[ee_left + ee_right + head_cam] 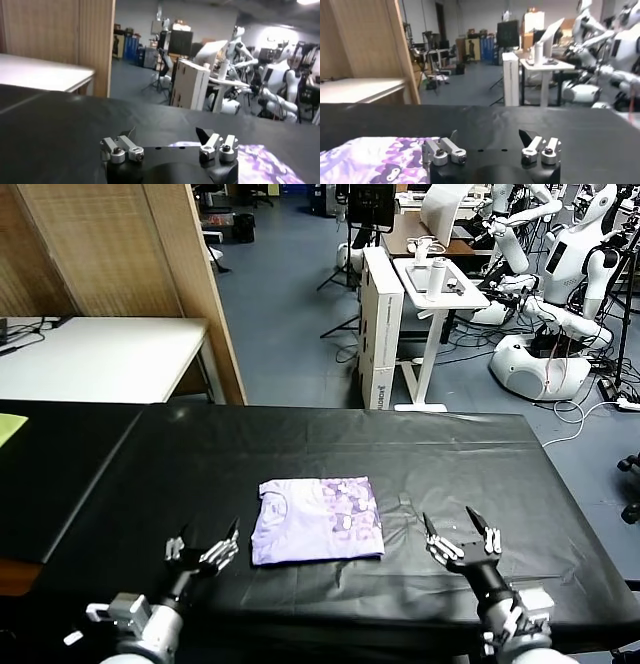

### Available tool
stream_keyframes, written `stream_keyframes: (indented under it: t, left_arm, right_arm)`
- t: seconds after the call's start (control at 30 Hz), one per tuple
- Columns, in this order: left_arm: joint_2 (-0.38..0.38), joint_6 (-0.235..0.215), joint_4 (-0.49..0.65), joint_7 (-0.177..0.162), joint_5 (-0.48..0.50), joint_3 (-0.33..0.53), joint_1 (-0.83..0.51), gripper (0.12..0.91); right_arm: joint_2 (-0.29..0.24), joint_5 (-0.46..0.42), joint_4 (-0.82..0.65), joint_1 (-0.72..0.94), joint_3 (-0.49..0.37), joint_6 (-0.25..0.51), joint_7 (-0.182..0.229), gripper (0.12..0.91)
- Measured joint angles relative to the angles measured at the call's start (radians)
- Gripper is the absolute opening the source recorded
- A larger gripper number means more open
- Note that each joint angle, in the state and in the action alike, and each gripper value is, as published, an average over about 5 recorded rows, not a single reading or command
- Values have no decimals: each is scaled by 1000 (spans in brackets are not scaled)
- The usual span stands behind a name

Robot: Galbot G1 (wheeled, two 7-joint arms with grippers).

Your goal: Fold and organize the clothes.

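The pale lavender T-shirt (318, 520) lies folded into a neat rectangle on the black table (330, 444), its darker purple print showing on the right half. My left gripper (205, 544) is open and empty, just left of the shirt near the front edge. My right gripper (460, 531) is open and empty, a little right of the shirt. The shirt shows in the left wrist view (265, 162) and in the right wrist view (375, 160), beside each gripper (167, 136) (490, 136). Neither gripper touches it.
A yellow-green cloth (10, 427) lies at the far left edge. A white table (100, 359) and a wooden partition (190, 284) stand behind on the left. A white cart (425, 294) and other robots (560, 274) stand beyond the table's far edge.
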Motion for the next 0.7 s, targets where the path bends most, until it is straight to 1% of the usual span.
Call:
stream_keyframes:
  t: [0.1, 0.2, 0.4, 0.5, 0.7]
  left_arm:
    - [-4, -8, -5, 4, 3, -3, 34, 907]
    - [-3, -10, -15, 6, 3, -13, 67, 907]
    - [3, -10, -26, 9, 5, -41, 123, 907]
    - [3, -11, -27, 19, 5, -52, 139, 907]
    - [1, -15, -27, 33, 5, -61, 149, 907]
  right_arm:
    - [20, -57, 16, -45, -18, 26, 20, 907]
    - [38, -93, 39, -89, -36, 32, 43, 907]
    - [56, -118, 82, -162, -43, 32, 78, 907]
    - [56, -120, 90, -177, -38, 30, 84, 907]
    - [59, -122, 93, -188, -34, 27, 82, 907]
